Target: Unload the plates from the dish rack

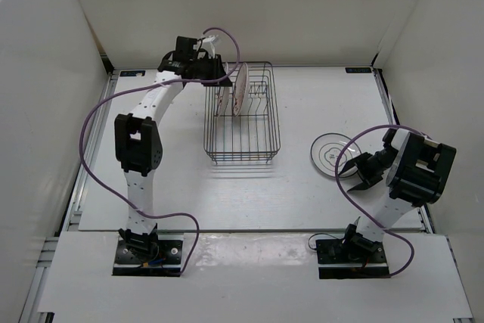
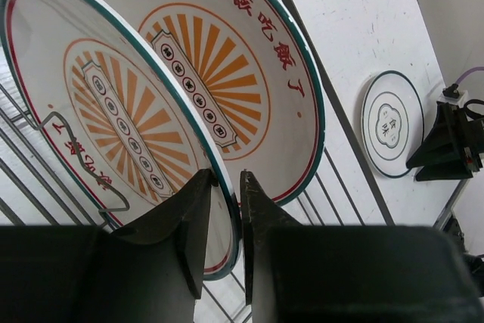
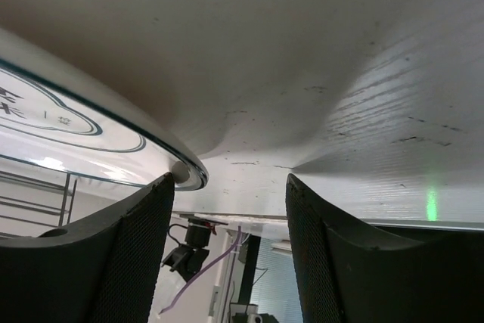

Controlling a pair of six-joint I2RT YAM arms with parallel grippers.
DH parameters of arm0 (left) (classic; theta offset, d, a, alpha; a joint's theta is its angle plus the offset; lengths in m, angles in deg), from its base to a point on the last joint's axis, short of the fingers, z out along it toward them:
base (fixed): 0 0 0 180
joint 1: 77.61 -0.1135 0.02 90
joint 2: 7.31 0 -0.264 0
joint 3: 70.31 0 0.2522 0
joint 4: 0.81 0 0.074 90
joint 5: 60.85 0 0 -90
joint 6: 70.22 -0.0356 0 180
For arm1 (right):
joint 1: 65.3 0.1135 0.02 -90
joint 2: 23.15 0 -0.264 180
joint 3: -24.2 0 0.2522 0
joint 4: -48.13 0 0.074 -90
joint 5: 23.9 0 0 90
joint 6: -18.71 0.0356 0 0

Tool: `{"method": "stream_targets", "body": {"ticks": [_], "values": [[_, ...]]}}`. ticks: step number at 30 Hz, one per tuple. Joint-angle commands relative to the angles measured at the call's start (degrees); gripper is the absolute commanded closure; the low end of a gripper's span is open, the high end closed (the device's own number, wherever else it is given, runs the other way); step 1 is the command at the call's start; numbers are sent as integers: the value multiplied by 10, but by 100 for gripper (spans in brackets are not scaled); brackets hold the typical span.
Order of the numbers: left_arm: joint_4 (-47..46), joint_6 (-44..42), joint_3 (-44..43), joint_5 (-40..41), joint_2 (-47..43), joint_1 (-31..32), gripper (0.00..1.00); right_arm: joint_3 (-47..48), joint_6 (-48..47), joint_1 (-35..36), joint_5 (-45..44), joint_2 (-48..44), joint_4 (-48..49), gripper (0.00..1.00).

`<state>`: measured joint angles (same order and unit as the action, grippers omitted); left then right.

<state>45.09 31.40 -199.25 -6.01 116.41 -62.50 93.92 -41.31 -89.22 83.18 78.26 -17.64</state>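
The white bench (image 1: 325,96) carries the dark wire dish rack (image 1: 243,160) a little left of its middle, long side running away from the arms. The left arm (image 1: 140,145) reaches to the rack's far left corner. The right arm (image 1: 420,168) is folded low near the bench's right edge.

Two plates stand on edge between the prongs at the far end of the rack, close together and leaning the same way. Both are white with a green rim and an orange sunburst centre. The third, the ringed plate (image 1: 329,153), lies flat on the bench to the right of the rack, well apart from it.

The left pincer (image 2: 225,213) straddles the upper edge of the nearer sunburst plate (image 2: 113,126), one finger on each face, drawn together and clamped on its rim. The farther sunburst plate (image 2: 212,73) stands just behind, free of the fingers.

The right pincer (image 3: 231,179) sits low at the ringed plate's near right edge, fingers well apart and holding nothing. The rim of the plate lies just by one fingertip (image 3: 168,187).
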Motion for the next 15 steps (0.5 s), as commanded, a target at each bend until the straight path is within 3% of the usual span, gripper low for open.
{"method": "stream_targets", "body": {"ticks": [1,8,12,15], "values": [[-14,-13,5,-12,-38,-6,82,-7,4,-8,13,3,0,37],[-126,70,7,-29,-101,-28,100,-9,12,-10,29,5,8,38],[-240,146,4,-34,-125,-50,100,-6,11,-13,31,12,6,39],[-259,161,-38,-20,-133,-61,100,-7,10,-13,37,17,9,39]]}}
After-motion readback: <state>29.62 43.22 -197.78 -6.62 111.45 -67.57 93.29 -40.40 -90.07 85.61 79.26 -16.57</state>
